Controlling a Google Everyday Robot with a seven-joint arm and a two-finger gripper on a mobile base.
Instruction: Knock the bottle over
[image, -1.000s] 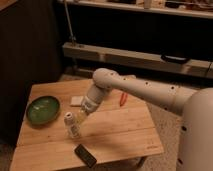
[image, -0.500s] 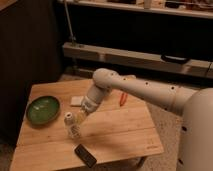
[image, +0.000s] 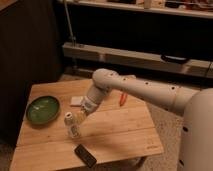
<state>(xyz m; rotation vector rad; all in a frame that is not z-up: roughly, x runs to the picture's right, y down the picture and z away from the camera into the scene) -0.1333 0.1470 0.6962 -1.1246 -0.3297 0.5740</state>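
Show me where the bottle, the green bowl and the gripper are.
bottle (image: 72, 128): camera view, on its body, below the cap.
green bowl (image: 43, 110): camera view, on its bare inside.
gripper (image: 80, 118): camera view, at its tip, right beside the bottle's upper part.

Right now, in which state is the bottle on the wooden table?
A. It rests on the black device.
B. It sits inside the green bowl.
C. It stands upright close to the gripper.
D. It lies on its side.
C: the bottle stands upright on the table, the gripper is right beside it, and the green bowl lies apart from it.
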